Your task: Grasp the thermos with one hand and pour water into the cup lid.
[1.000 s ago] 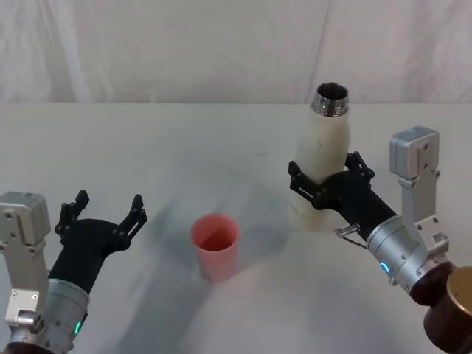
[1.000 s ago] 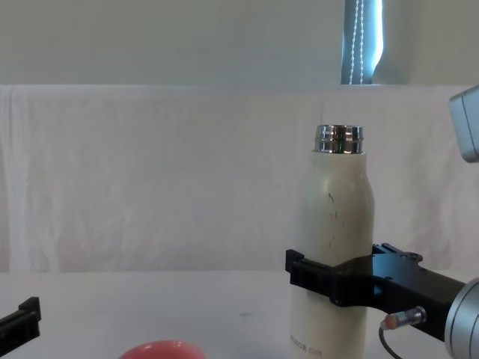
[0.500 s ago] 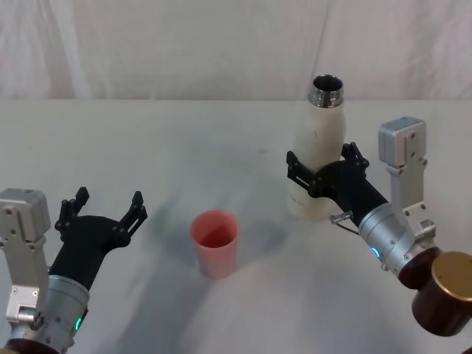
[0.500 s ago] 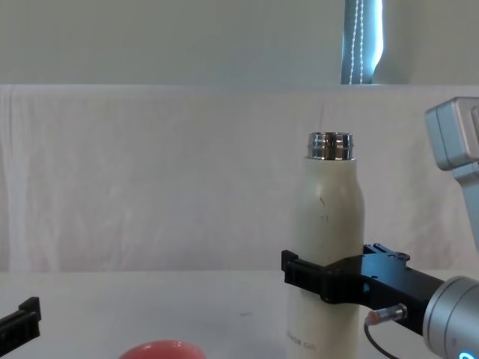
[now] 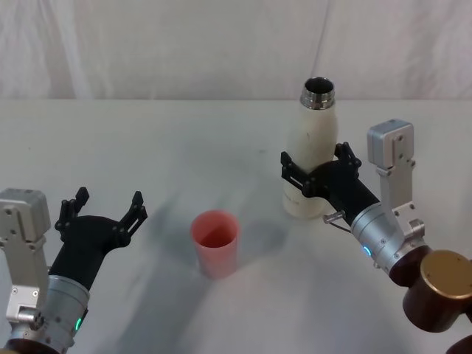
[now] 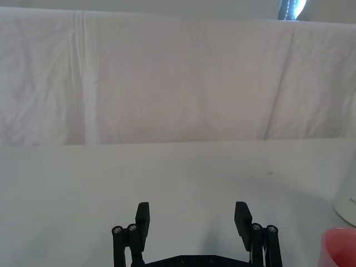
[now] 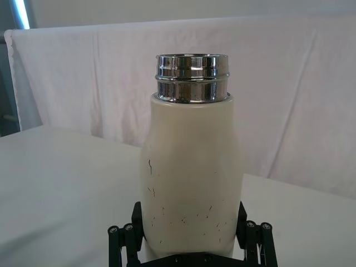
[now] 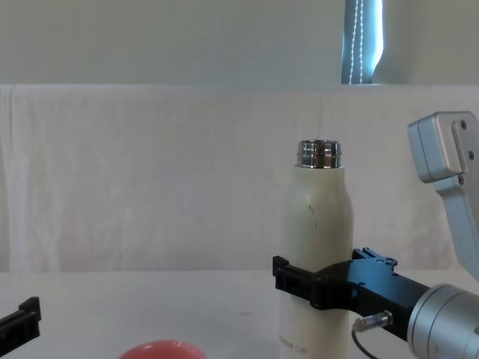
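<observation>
One gripper, the right gripper (image 5: 316,171), is squeezed around the middle of the bottle (image 5: 310,151), which stands straight up on the table (image 5: 184,140). The pink cup (image 5: 215,244) lid sits nearby, to its left. The left gripper (image 5: 103,212) waits open, low on the left.

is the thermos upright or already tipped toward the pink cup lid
Upright. The thermos stands vertical with its open steel neck pointing up, the right hand clamped around its body; the cup lid sits apart to its left.
</observation>
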`<move>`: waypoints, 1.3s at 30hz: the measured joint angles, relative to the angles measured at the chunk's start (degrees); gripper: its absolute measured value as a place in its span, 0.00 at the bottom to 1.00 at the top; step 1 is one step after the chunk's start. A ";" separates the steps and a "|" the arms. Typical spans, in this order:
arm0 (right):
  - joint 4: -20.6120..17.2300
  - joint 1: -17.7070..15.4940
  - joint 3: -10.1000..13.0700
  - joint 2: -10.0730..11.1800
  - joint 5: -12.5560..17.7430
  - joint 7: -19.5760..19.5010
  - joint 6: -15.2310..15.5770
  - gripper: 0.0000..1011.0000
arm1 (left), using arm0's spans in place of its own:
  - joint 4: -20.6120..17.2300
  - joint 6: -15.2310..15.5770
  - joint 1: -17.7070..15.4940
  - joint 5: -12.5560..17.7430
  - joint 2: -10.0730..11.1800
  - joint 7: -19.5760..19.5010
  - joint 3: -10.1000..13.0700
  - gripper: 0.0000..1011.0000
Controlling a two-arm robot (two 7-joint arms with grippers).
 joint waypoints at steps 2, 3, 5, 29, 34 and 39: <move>0.16 0.07 -0.01 -0.04 -0.04 0.02 -0.09 0.94 | 0.00 0.00 0.00 0.00 0.00 0.00 0.00 0.99; 0.42 0.20 -0.02 -0.10 -0.12 0.06 -0.23 0.94 | 0.00 0.00 0.00 0.00 0.00 0.00 0.00 0.99; 0.78 0.36 -0.05 -0.22 -0.22 0.09 -0.31 0.94 | 0.00 0.00 0.00 0.00 0.00 0.00 0.00 0.99; 2.13 0.56 0.34 -0.81 -0.15 0.37 -0.01 0.94 | 0.00 0.00 0.00 0.00 0.00 0.00 0.00 0.99; 2.24 0.58 0.40 -0.84 -0.02 0.42 0.03 0.94 | 0.00 0.00 0.00 0.00 0.00 0.00 0.00 0.99; 2.29 0.60 0.46 -0.89 0.10 0.44 0.15 0.99 | 0.00 0.00 0.00 0.00 0.00 0.00 0.00 0.99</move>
